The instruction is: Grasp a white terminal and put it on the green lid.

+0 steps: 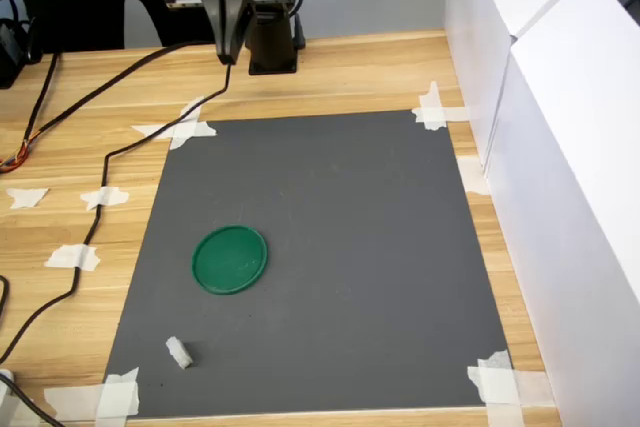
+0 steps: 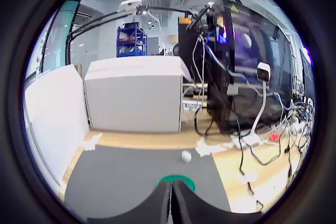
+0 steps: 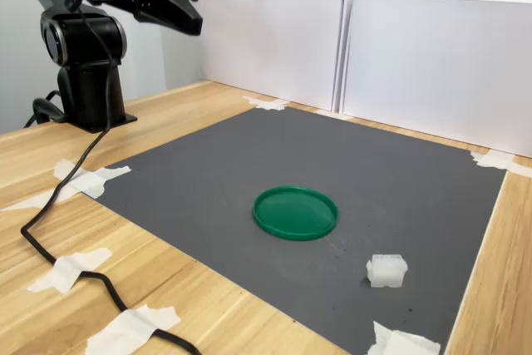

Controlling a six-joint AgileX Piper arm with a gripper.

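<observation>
Gripper [image 3: 193, 18] mine, jaws pressed together, holding nothing, raised near arm base. White terminal [image 1: 179, 352] lies on grey mat [image 1: 350, 247], near green lid [image 1: 230, 259], not touching.

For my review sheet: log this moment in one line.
hand: shut, empty, raised near base | white terminal: on mat, apart from lid | green lid: bare

No readable text, label or number shows anywhere.
</observation>
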